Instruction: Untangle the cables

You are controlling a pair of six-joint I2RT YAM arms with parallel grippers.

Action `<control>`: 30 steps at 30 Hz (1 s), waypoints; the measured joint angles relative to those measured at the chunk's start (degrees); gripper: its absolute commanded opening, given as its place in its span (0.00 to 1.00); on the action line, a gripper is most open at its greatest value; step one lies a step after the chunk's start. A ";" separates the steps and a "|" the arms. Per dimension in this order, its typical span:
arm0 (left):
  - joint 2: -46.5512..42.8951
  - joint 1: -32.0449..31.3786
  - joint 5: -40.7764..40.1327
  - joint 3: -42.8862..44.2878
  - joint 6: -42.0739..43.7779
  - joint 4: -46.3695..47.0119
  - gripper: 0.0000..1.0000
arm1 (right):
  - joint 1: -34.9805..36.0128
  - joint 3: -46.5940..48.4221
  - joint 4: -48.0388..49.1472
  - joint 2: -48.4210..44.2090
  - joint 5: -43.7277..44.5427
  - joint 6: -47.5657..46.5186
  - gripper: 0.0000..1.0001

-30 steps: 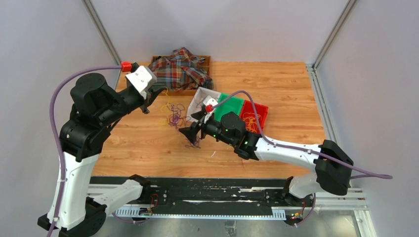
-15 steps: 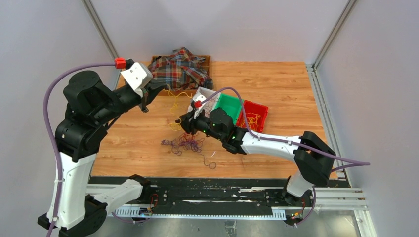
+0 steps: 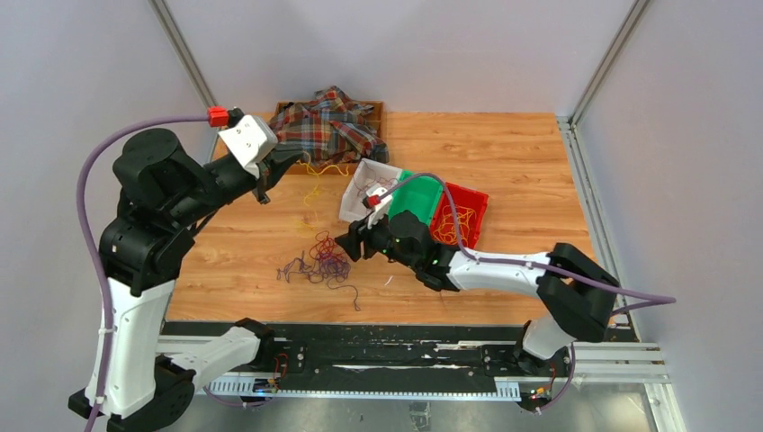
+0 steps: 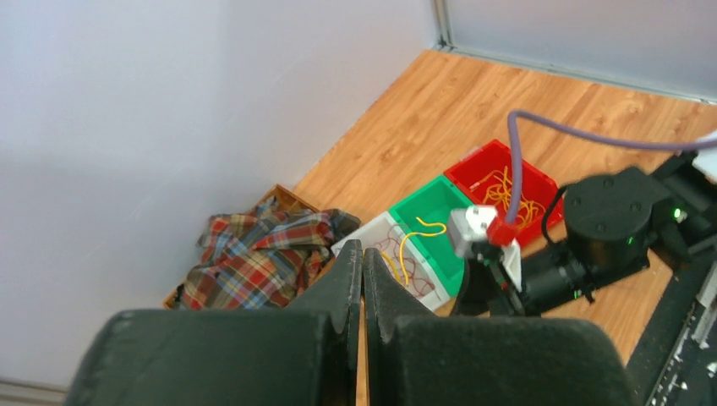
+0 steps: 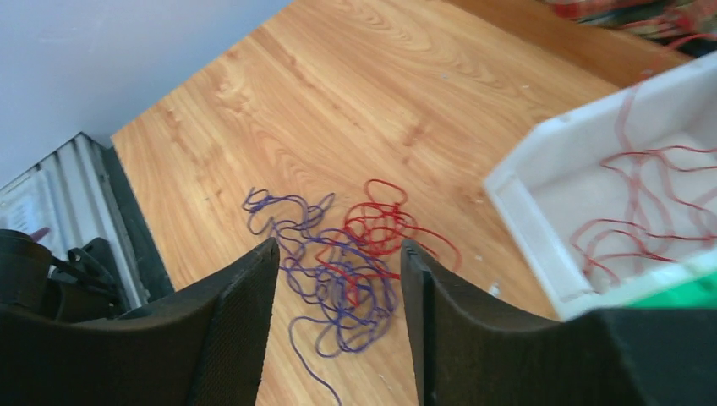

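Sorting is partly done, judging by how things lie. The white bin holds several dark red loops, and the red bin holds a heap of yellow-orange ones. The green bin shows only 1 yellow strand over it.

What is left sits on the tabletop: the cables, a loose knot of purple and dark red loops low and left of centre in the top view. It is apart from all 3 bins, and those 2 colours are not yet parted.

The right gripper hovers just beside that knot, its fingers spread with nothing between them. The left gripper is raised at the upper left of the top view with its fingers clenched together. A yellow strand trails down beneath it. It probably hangs from that grip, but the contact itself cannot be made out.

Several things are hidden or unclear:
- The left wrist view is half filled by its own fingers and never shows the knot.
- The right arm covers part of the green bin from above.
- How the fine strands cross inside the knot is too small to read.
- A plaid cloth covers its wooden tray, so whatever lies under it is unseen
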 measured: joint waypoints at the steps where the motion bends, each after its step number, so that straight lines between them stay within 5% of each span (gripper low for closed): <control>1: -0.17 0.00 0.26 -0.79 0.09 0.00 0.00 | -0.28 -0.72 -0.66 -1.29 0.68 0.31 0.61; 12: 2.89 -3.69 3.78 -10.47 -5.01 3.41 0.00 | -10.73 -7.85 -12.81 -25.81 18.82 2.25 0.69; 20: 14.80 -15.37 1.60 -11.50 -5.66 4.96 0.00 | -21.49 -7.91 -29.53 -37.77 33.55 4.02 0.73; 30: 32.63 -20.17 0.63 -4.48 -7.72 13.66 0.00 | -32.24 -12.74 -34.97 -49.35 37.20 4.46 0.67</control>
